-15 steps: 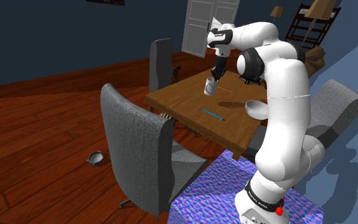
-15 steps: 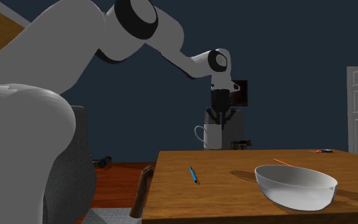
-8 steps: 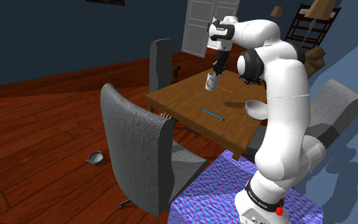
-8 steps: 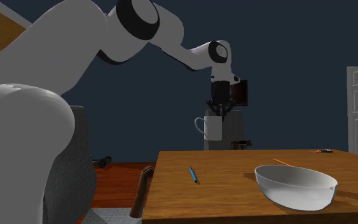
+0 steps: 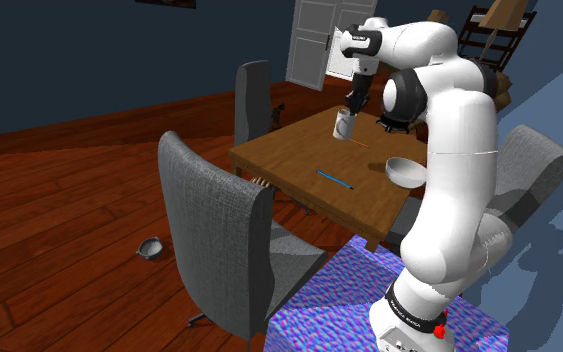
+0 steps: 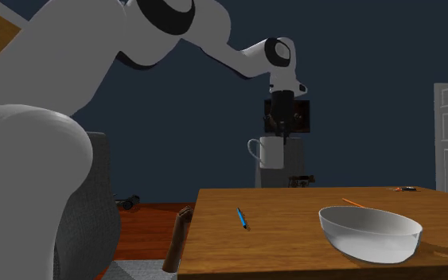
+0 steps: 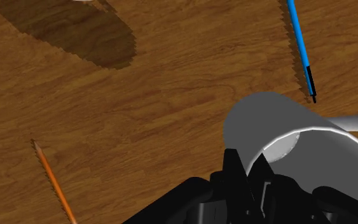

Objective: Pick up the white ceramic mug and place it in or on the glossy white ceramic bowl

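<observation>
**Stand** (image 5: 339,305): nearest you, patterned blue and purple, carrying the white arm.

**Chair** (image 5: 214,235): grey, near the stand, by the table's near side.

**Table** (image 5: 289,160): brown wood. A blue pen (image 5: 334,180) lay on it toward the near edge, and an orange pencil (image 7: 53,181) lay farther in.

**Bowl** (image 5: 405,171): white and shallow with sloping sides. It rested on the table close to the arm, at the shoulder view's right, and it looked empty.

**Mug** (image 6: 271,153): white, roughly upright, with its handle toward the second exterior view's left. It was off the wood, hanging in the air over the table's far part, beyond the pen and well apart from the bowl.

**Gripper** (image 6: 278,135): black, directly above the mug. Your jaws were pinching its rim, one inside the wall and one outside, as the wrist view showed.

**Door** (image 5: 319,40): white panelled, far behind the table.

**Step in hand**: the mug was off the table, so I judge you were at the carry, with the placing not yet done.

**Next move**: you would need to bring the mug back toward the arm until it hung over the bowl's hollow, keeping enough height to clear the rim. Then lower it gently before letting go. The sloping sides may let the mug lean or roll, so a low, centred release looked the safer choice.
</observation>
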